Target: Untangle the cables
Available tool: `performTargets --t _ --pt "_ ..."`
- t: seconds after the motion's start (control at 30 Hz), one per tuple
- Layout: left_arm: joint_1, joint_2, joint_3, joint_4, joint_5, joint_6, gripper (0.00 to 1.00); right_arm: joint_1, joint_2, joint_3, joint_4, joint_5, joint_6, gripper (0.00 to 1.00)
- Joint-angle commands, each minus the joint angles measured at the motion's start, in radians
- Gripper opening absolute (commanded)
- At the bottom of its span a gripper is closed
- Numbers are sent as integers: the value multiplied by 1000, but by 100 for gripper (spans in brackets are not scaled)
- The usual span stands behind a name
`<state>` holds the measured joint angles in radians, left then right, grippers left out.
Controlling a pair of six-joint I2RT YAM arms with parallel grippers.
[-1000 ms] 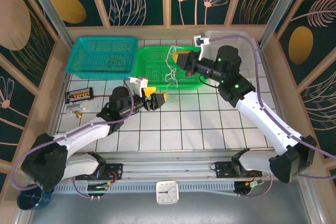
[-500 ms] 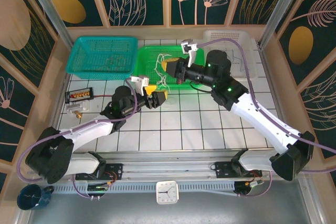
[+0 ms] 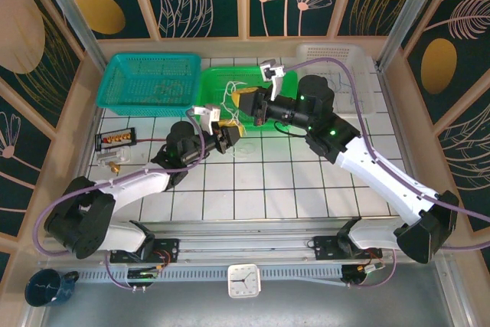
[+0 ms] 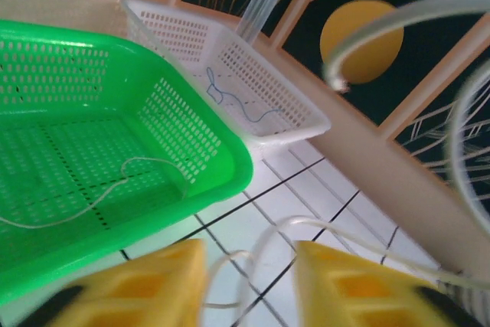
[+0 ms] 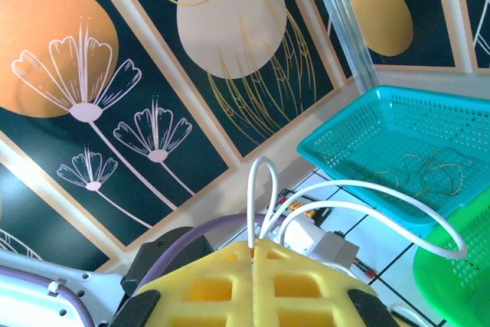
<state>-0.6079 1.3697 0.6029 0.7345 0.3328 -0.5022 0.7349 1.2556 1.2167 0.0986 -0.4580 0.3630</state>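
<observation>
- The right gripper (image 5: 256, 254) is seen fully closed in its wrist view. Its yellow fingers (image 5: 203, 289) are pressed together on a thin white cable (image 5: 262, 185), whose loops rise out of the seam, one of them arcing away to the right.
- From above, this gripper is held over the near part of a bright green perforated plastic basket (image 3: 208, 89). The left gripper (image 3: 230, 134) is placed just in front of it, over the white tiled table (image 3: 268, 181), so the two claws are close together.
- The left gripper's jaws are seen partway open in its wrist view. A blurred pale strand (image 4: 256, 254) curves up through the gap between them; no pinch on it can be made out.
- A thin pale wire (image 4: 115, 181) is laid loosely on the floor of the green basket, well beyond the left claw.
- A short blue wire (image 4: 230, 101) is seen in a white perforated plastic basket (image 4: 295, 109) standing just beside the green one — farther still from that claw.
- A small tangle of yellowish wires (image 5: 429, 166) is held in a teal perforated plastic basket (image 5: 360, 135), apart from both claws.
</observation>
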Motion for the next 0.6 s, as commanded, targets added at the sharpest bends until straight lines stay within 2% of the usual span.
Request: performTargets --t 0.0,0.03,0.07,0.23,0.57 --pt "-3 13 13 64 13 9 14 5 -20 49 4 44 -31 0" --pt "-2 13 6 65 10 8 4 -1 -21 55 3 51 -37 0" --pt "-3 12 -3 67 7 7 0 -8 -19 62 3 57 -40 0" --pt "-2 5 -74 103 -10 -19 0 -78 -18 89 27 62 -37 0" --pt "-2 -14 -242 148 -21 -83 0 -362 17 132 128 -35 85 0"
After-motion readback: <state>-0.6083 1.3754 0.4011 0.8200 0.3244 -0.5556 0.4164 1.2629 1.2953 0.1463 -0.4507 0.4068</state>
